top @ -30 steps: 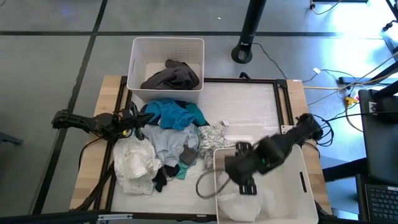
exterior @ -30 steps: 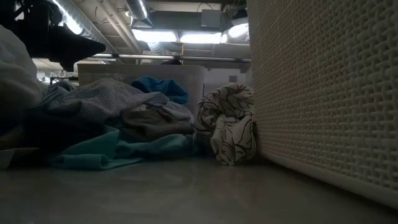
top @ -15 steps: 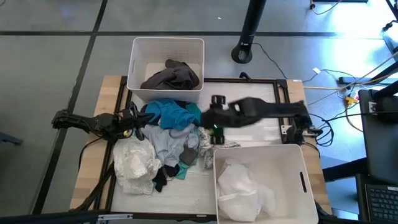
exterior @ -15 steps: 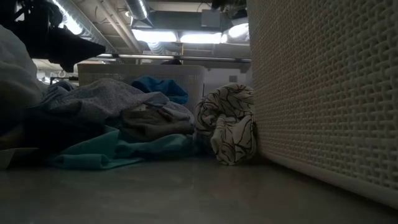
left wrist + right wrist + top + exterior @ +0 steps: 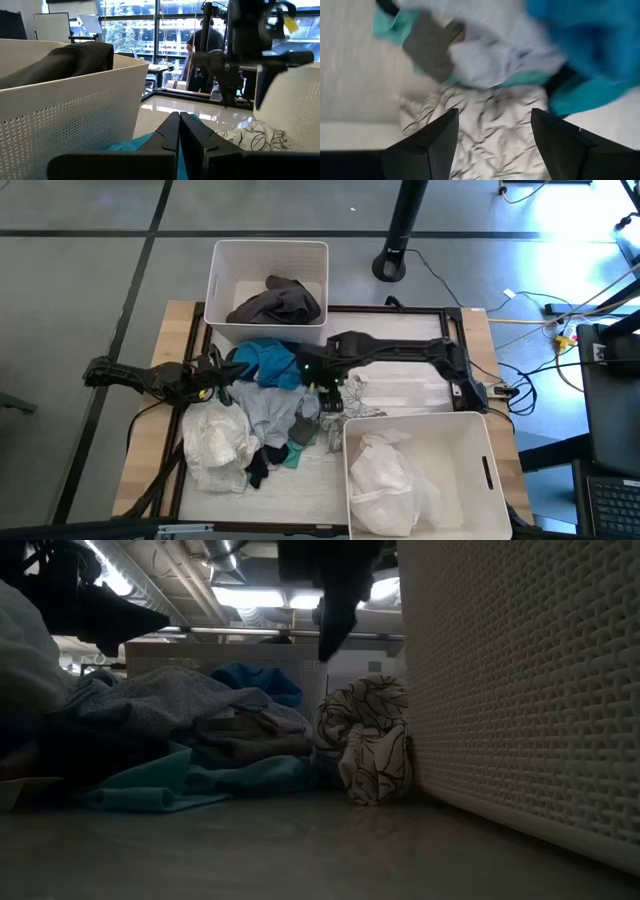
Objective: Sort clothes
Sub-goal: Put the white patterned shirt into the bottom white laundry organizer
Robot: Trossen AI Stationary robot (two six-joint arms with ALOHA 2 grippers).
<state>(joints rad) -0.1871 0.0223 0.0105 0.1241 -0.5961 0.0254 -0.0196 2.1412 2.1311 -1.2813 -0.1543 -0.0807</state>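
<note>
The clothes lie heaped at the table's middle-left: a teal-blue garment (image 5: 268,362), a pale grey one (image 5: 262,405), a white one (image 5: 215,438), dark socks (image 5: 258,467) and a grey-white patterned garment (image 5: 347,394) (image 5: 490,125) (image 5: 365,740). My right gripper (image 5: 327,388) (image 5: 492,135) hangs open above the patterned garment, fingers pointing down and touching nothing. It shows at the top of the low view (image 5: 335,600). My left gripper (image 5: 179,131) (image 5: 226,370) waits shut at the pile's left edge, level.
A white bin (image 5: 225,255) at the far edge holds a dark grey garment (image 5: 278,302). A second white bin (image 5: 480,430) at the near right holds a white garment (image 5: 395,485); its wall (image 5: 520,690) stands right beside the patterned garment. A person stands in the room beyond the table (image 5: 205,45).
My right gripper has swung from above the near-right bin toward the table's far edge and then left, coming down over the patterned garment at the pile's right edge, and it has rolled about its own axis. Its fingers stay open. The clothes have not moved.
</note>
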